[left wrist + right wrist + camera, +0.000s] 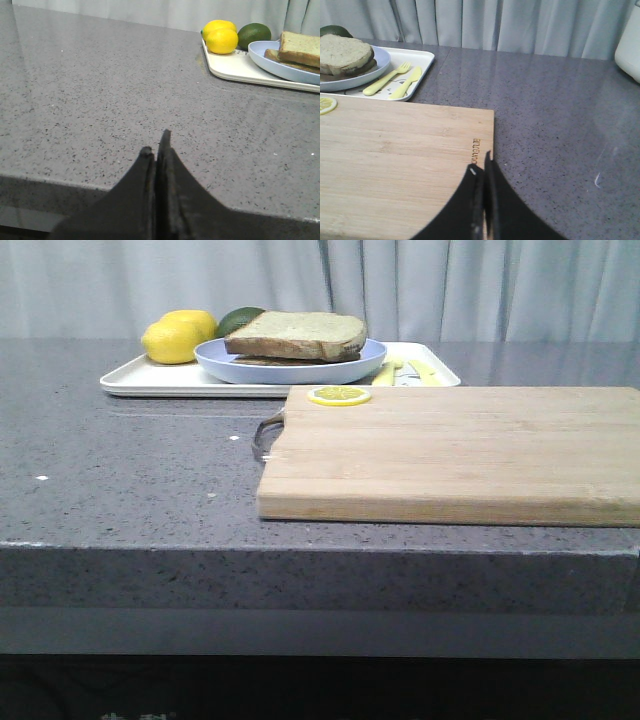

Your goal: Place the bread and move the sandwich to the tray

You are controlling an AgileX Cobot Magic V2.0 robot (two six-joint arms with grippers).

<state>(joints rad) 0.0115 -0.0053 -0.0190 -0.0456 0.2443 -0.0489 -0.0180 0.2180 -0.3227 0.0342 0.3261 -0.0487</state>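
Observation:
The sandwich [295,337] lies on a round pale blue plate [230,368], and the plate stands on the white tray [150,380] at the back left. Its top layer is the bread [300,328], a thick pale speckled slice resting on a lower slice. Neither gripper appears in the front view. My left gripper [155,142] is shut and empty over bare counter near the front edge, well short of the tray [230,67]. My right gripper [481,162] is shut and empty above the near right corner of the cutting board [395,150].
A light wooden cutting board [450,455] with a lemon slice [339,395] at its far left corner fills the middle and right. Two lemons [175,340] and a lime [238,318] sit on the tray, with a yellow fork [387,80] and knife [407,82]. A white object [629,40] stands far right.

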